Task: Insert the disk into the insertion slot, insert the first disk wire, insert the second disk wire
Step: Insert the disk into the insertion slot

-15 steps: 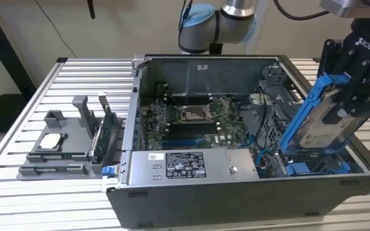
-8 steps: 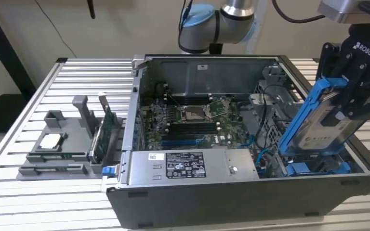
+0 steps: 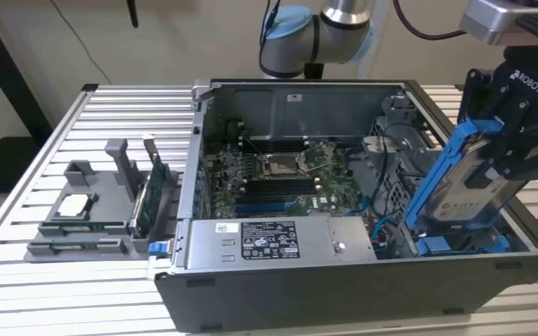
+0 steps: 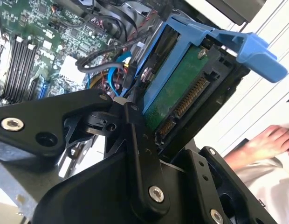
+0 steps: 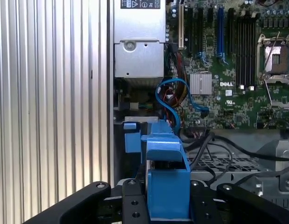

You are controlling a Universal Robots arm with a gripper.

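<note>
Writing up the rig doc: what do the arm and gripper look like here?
The arm is silver tube with a grey joint and a light-blue cap; a black cable loops off it. A silver box sits at the wrist. The gripper is matte black with white lettering; its jaws are bar linkages with silver screw heads.

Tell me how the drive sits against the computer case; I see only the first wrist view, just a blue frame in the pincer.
Observer: In the exterior view the drive stands steeply tilted, with its lower end down inside the case at the exterior view's right and its upper end above the rim.
Operator: Report the grip.
Observer: The pincer is shut on the drive's upper half, above the case rim.
Operator: Check the surroundings.
Observer: In the second wrist view a person's hand lies beyond the drive.
</note>
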